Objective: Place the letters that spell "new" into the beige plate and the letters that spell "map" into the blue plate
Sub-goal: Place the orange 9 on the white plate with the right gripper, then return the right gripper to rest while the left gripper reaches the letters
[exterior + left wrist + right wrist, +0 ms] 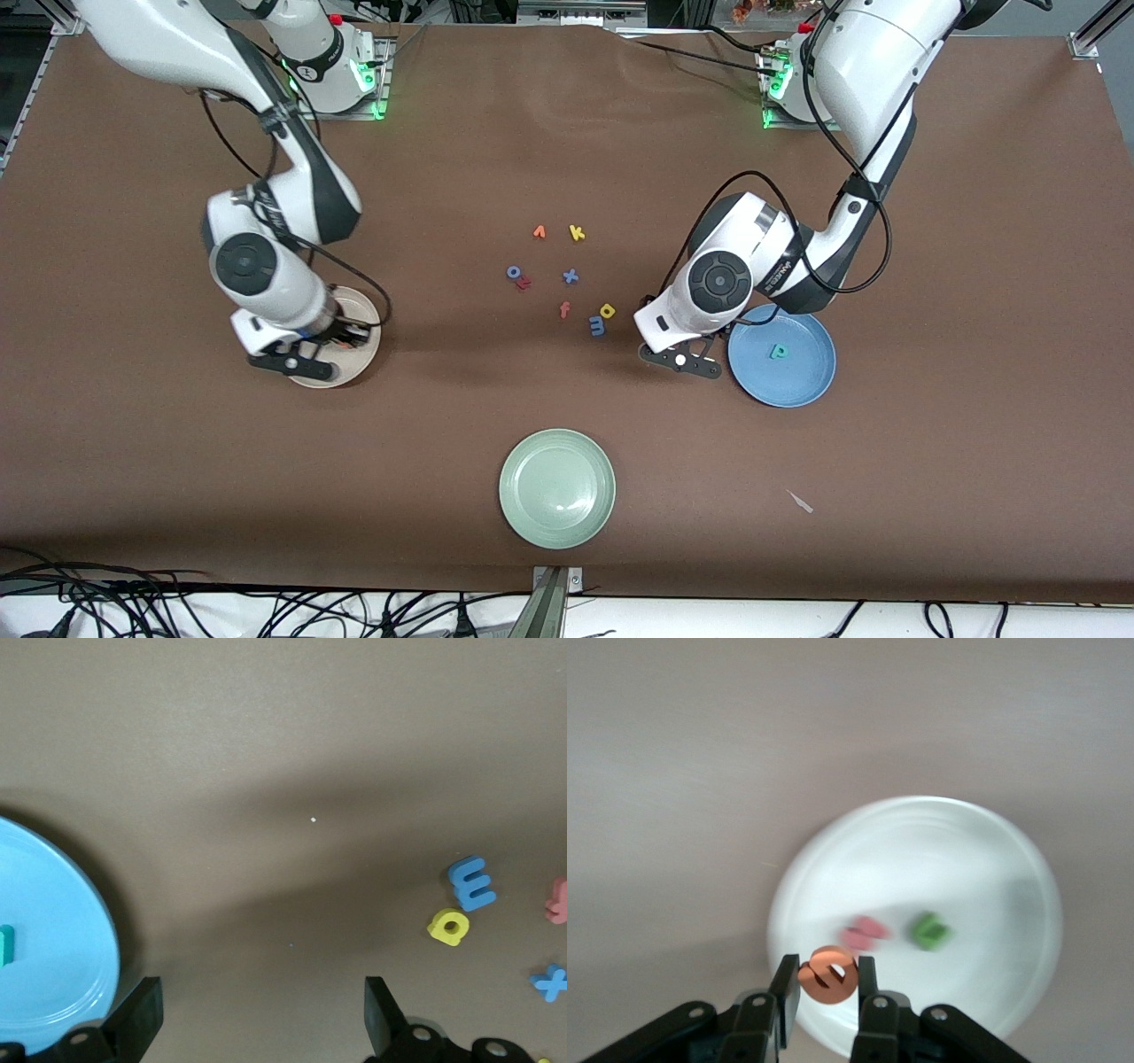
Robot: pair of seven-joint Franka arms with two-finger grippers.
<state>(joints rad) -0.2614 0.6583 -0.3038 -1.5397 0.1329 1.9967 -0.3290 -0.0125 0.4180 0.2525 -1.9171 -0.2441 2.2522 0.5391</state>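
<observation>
Sitting pinched between the right fingers (866,988): orange e (827,974).

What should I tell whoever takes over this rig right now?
Right hand: shut on the orange e, over the beige plate; green n and pinkish-red w already lie in it.
Left hand: open, empty, over bare table beside the blue plate.
Done: teal p in the blue plate.
Left: drop the e; move the blue m and yellow a, still on the table, into the blue plate.
</observation>
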